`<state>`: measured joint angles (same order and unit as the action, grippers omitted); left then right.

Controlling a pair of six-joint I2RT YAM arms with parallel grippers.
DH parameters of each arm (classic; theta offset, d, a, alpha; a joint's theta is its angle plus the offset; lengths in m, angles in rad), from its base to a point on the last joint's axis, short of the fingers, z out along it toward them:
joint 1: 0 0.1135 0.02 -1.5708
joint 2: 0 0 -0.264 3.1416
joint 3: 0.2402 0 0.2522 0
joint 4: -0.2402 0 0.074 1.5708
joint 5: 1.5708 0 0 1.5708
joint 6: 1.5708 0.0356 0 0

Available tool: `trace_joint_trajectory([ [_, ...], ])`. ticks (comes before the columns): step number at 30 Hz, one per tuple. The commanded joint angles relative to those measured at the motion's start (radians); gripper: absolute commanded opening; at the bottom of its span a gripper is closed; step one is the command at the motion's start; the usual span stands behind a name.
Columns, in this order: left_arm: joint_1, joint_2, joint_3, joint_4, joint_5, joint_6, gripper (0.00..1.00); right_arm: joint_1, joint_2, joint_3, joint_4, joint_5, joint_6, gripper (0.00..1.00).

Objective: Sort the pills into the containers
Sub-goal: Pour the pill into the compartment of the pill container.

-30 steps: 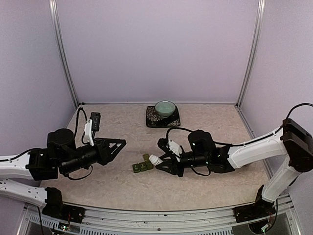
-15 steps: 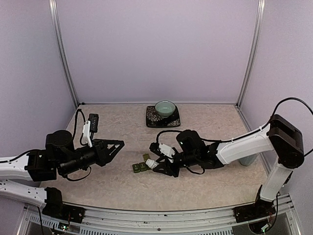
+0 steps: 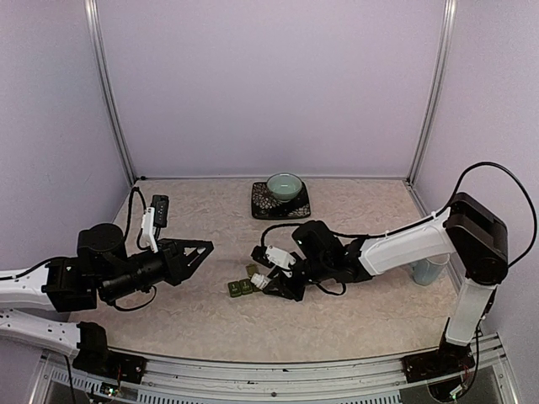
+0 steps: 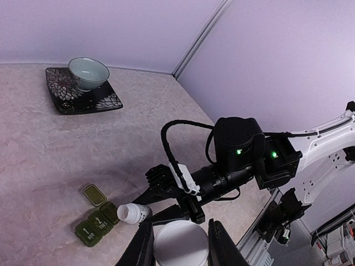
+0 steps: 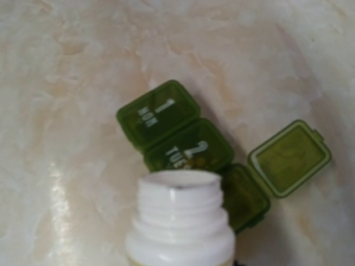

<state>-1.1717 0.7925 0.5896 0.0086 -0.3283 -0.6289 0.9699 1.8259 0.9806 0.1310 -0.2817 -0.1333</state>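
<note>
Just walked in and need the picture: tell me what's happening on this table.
The right gripper holds an uncapped white bottle tipped with its mouth over the green containers, whose end compartment stands open; the other two lids are shut. The left gripper holds the white cap off to the side. No pills are in sight.

Containers (image 5: pixel 183 145): one dark green translucent strip of three joined square compartments, lying flat on the table (image 3: pixel 379 320), near its middle. Two compartments are closed, marked "1 MON" and "2 TUE". The third is open, its hinged lid (image 5: pixel 289 158) folded back flat beside it.
</note>
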Motion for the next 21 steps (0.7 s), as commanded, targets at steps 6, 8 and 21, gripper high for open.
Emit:
trace_joint_trajectory([
  [6,0.006,-0.003,-0.008,0.001,-0.006,-0.005,0.28,-0.008,0.039,0.066,-0.11,0.044,-0.026,0.26],
  [8,0.006,0.0,-0.007,0.002,-0.006,-0.005,0.28,-0.007,0.038,0.072,-0.119,0.046,-0.027,0.26],
  [21,0.006,0.001,-0.009,0.006,-0.004,-0.006,0.28,-0.008,0.057,0.145,-0.251,0.08,-0.042,0.26],
])
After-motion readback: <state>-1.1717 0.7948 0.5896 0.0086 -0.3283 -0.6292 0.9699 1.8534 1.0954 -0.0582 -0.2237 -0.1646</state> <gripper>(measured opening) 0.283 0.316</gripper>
